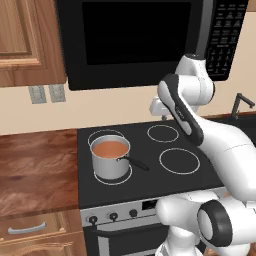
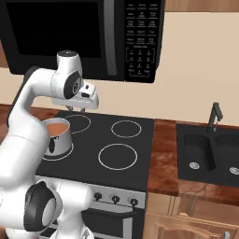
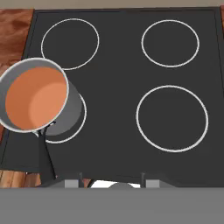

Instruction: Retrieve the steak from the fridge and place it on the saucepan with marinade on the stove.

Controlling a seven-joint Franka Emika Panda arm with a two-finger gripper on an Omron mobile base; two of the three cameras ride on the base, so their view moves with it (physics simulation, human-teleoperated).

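A: Saucepan (image 1: 110,160) where?
B: Front-left burner of stove (image 1: 165,145), black handle toward the front edge, probably for easy reach. Marinade (image 3: 36,96) inside, uncovered, ready for meat.
A: Steak?
B: Nowhere in sight; cannot tell where.
A: Gripper (image 2: 87,101)?
B: Open, grasping nothing, hovering above cooktop.
A: Counts?
B: Four burners, one pan, one microwave (image 1: 150,40), one sink (image 2: 210,151).

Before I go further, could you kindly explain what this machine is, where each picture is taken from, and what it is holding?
It is a white robot arm on a wheeled base. Two cameras ride behind it, left and right; a third sits on its hand, looking down. Below is a black stove with four ring burners. On the near-left burner stands a steel saucepan of orange-brown marinade, its black handle toward the robot. A microwave hangs above, a sink lies right. The gripper hovers above the stove, fingers apart, holding nothing.
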